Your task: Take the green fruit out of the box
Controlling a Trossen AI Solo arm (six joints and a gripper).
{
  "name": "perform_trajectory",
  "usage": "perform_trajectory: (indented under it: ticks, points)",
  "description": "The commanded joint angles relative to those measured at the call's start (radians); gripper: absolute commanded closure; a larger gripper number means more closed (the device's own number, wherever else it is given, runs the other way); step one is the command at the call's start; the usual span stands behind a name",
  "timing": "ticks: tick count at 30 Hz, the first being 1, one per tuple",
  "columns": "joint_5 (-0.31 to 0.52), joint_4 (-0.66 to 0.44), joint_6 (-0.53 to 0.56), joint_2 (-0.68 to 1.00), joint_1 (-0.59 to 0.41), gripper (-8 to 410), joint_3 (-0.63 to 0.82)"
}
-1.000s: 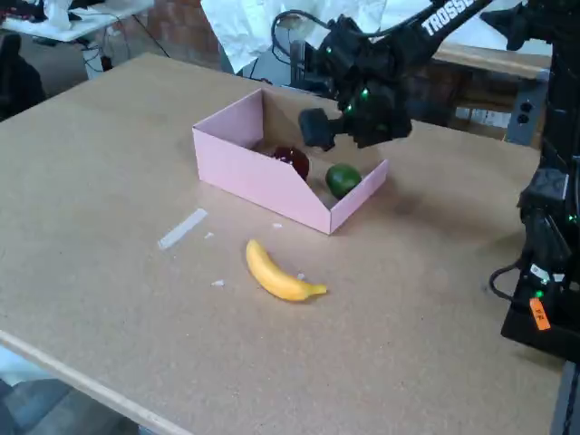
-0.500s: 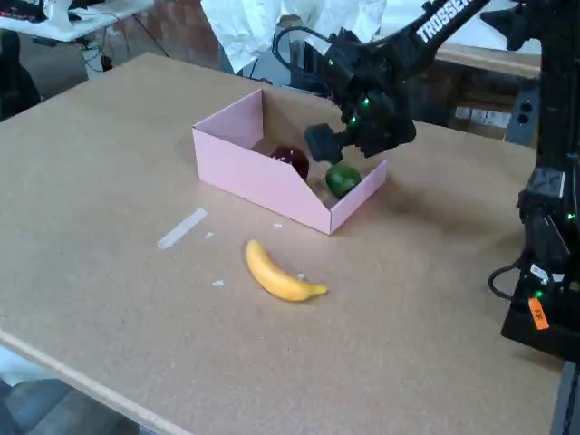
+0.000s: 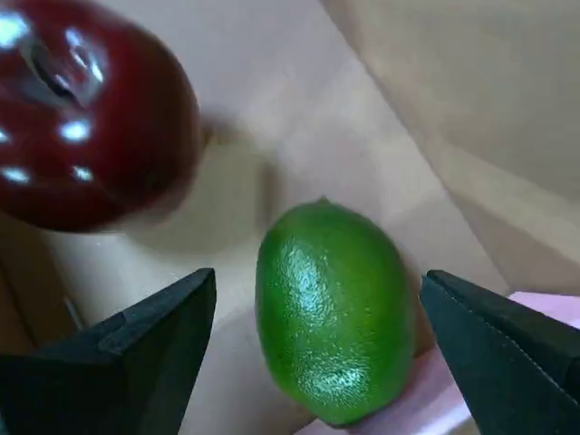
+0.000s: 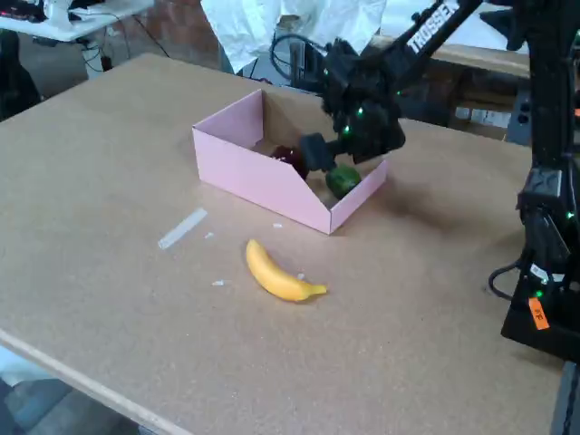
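Observation:
The green fruit [image 3: 333, 313] is a glossy lime lying on the brown floor of the pale pink box [image 4: 258, 177], in its right corner [image 4: 343, 181]. My gripper [image 3: 326, 362] is open, its two black fingers [image 3: 145, 349] just above the lime on either side without touching it. In the fixed view the gripper [image 4: 328, 161] has dipped into the box just above the lime. A dark red round fruit [image 3: 86, 118] sits close beside the lime, further left inside the box [image 4: 288, 159].
A yellow banana [image 4: 279, 275] lies on the table in front of the box. A pale strip [image 4: 181, 227] and small scraps lie left of it. The arm's base [image 4: 544, 263] stands at the right edge. The box wall [image 3: 453, 136] rises close on the right.
The gripper has come down from above the box's far side into the box, ending just above the lime. The fruits and box have not moved.

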Motion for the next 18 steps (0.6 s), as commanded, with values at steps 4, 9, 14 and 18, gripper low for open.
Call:
perform_trajectory:
  ticks: [4,9,14,18]
  points:
    - [0.0,0.029,-0.002,0.061,-0.003,88,0.001]
    - [0.0,0.032,0.001,0.064,-0.005,91,0.001]
    - [0.002,0.035,0.005,0.067,-0.005,120,0.001]
    - [0.009,0.039,0.015,0.067,-0.005,161,0.001]
